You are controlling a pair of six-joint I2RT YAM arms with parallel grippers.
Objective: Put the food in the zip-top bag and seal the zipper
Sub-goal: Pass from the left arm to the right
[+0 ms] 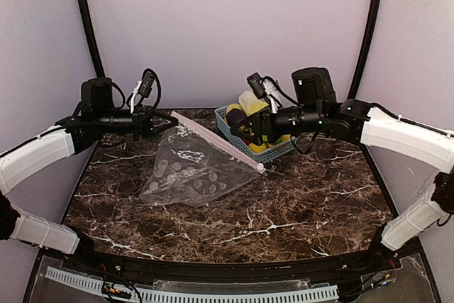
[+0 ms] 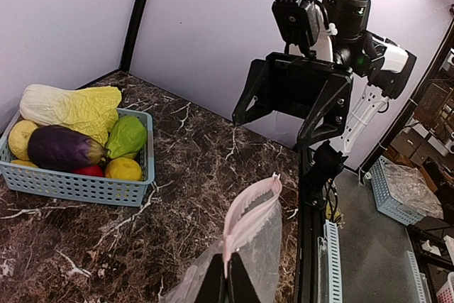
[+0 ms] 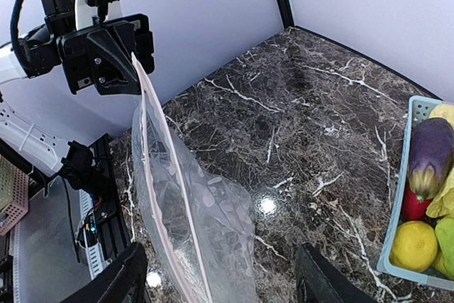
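Left claw [image 1: 169, 120] pinching zipper [image 1: 216, 140] corner, right claw [image 1: 238, 125] spread wide

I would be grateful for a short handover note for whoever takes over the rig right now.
Left gripper: shut on one end of the zipper, holding that corner of the zip-top bag up; the rest hangs above the table.
Right gripper: fingers open, empty, near the basket.
Food: all visible pieces lie in the basket; none seen in the bag.
Done: bag lifted by one corner.
Left: load the food, seal the zipper.
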